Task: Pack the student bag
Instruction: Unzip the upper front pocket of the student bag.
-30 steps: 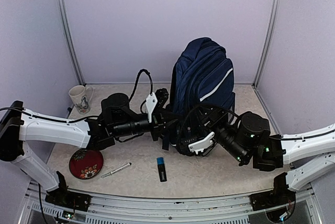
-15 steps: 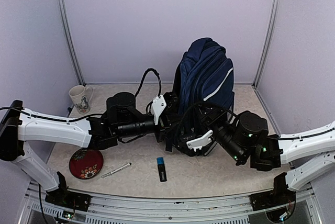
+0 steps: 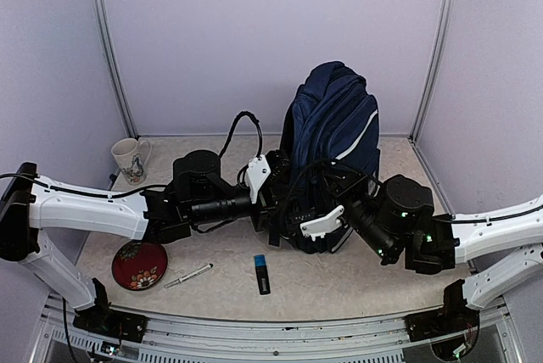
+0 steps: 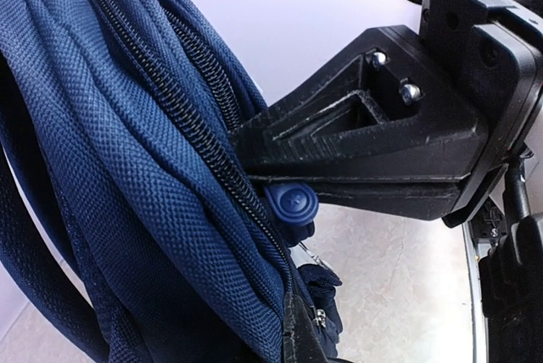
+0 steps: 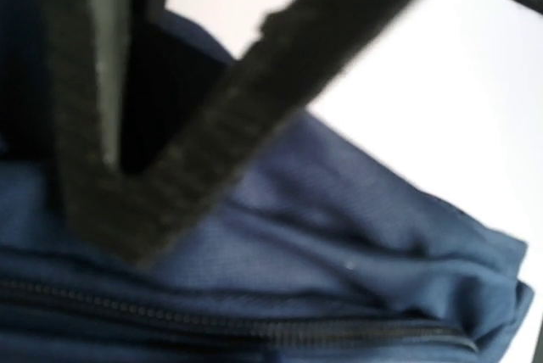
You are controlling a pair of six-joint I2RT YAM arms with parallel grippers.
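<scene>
The student bag (image 3: 335, 130), navy blue with a white stripe, stands upright at the back middle of the table. My left gripper (image 3: 276, 193) is at the bag's left side, shut with a fold of fabric beside the zip (image 4: 204, 151) at its tips. My right gripper (image 3: 312, 210) is at the bag's lower front. In the left wrist view its black fingers (image 4: 373, 151) lie together against the zip line, with a round blue zip pull (image 4: 291, 202) touching the lower one. Whether the pull is pinched does not show. The right wrist view is blurred, showing the bag (image 5: 339, 236) and my left gripper's dark finger (image 5: 254, 92).
On the table (image 3: 221, 248) are a patterned mug (image 3: 130, 160) at the far left, a red saucer (image 3: 140, 265), a pen (image 3: 187, 276) and a black stick with a blue cap (image 3: 262, 273) near the front. Purple walls and metal posts enclose the back and sides.
My right gripper has gone from partly open to shut at the bag's front. My left gripper and the bag have shifted slightly to the right.
</scene>
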